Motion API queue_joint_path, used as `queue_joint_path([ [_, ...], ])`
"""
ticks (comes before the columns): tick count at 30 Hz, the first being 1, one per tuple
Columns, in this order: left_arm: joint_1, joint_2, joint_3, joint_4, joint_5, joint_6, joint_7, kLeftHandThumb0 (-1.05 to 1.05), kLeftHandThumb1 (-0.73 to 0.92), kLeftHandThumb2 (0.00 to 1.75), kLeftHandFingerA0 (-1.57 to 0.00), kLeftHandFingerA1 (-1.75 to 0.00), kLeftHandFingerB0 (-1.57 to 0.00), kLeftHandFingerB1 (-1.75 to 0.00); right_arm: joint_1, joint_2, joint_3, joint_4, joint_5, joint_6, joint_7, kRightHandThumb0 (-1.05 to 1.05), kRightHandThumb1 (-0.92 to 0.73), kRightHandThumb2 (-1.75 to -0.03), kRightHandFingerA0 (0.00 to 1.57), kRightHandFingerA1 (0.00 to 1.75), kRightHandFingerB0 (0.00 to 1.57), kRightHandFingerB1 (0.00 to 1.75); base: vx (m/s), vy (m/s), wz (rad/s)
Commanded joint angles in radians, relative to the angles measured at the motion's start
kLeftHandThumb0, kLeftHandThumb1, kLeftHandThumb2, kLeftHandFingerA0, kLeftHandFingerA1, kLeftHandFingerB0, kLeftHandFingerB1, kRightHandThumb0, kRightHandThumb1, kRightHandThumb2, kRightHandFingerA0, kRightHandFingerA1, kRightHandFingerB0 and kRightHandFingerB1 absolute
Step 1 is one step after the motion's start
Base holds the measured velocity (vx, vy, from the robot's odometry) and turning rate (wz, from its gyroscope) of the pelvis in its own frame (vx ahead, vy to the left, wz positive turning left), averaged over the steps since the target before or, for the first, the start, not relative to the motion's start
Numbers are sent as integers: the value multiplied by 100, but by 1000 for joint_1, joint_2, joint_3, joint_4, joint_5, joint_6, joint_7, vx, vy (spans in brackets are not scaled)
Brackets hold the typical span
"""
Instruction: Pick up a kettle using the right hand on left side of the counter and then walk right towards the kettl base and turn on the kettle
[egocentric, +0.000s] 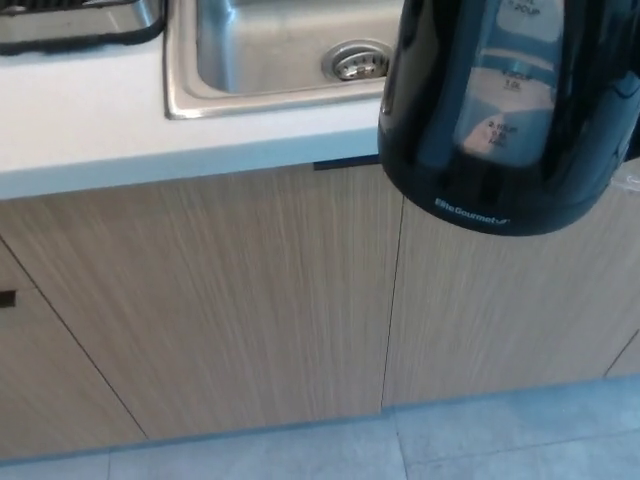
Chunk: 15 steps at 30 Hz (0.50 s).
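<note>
kettle (510, 110): black, up in the air at upper right, before table (90, 130) edge | sink (270, 50): steel, left of kettle | robot hands: not visible, state cannot tell

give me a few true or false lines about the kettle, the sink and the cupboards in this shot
1. The black kettle is held up in the air, in front of the counter edge. True.
2. The kettle sits on its base. False: no base shows, and nothing is under the kettle but cupboard doors.
3. The sink is metal with a round drain in it. True.
4. The sink is full of dishes. False: the part in view holds nothing but the drain.
5. The cupboard doors below the counter are wood-grained. True.
6. Both robot hands are plainly visible. False: neither hand shows in this view.
</note>
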Motion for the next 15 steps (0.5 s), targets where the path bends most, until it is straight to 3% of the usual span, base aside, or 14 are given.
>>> queue_joint_path([
  [1, 21, 8, 10, -25, -13, -27, 13, 36, 54, 141, -97, -117, -85, -104, -25, 12, -15, -13, -5, -71, 39, -21, -58, -130, 103, 175, 71, 175, 81, 62, 7],
  [9, 30, 10, -1, -40, 5, -27, 20, 40, 52, 141, -94, -111, -84, -100, -22, 23, -17, -9, -41, -63, 48, -20, -53, -136, 103, 175, 73, 175, 33, -19, 8],
  [10, 22, 13, 10, -17, -12, -37, -3, 43, 49, 143, -101, -115, -90, -104, -20, 26, -13, -9, -51, -65, 47, -19, -52, -140, 103, 175, 73, 175, 58, -104, 4],
  [15, 23, 17, 9, -9, -8, -40, 2, 38, 49, 142, -95, -113, -87, -103, -24, 34, -16, 3, -65, -66, 56, -21, -54, -134, 104, 175, 75, 175, 70, -218, 5],
])
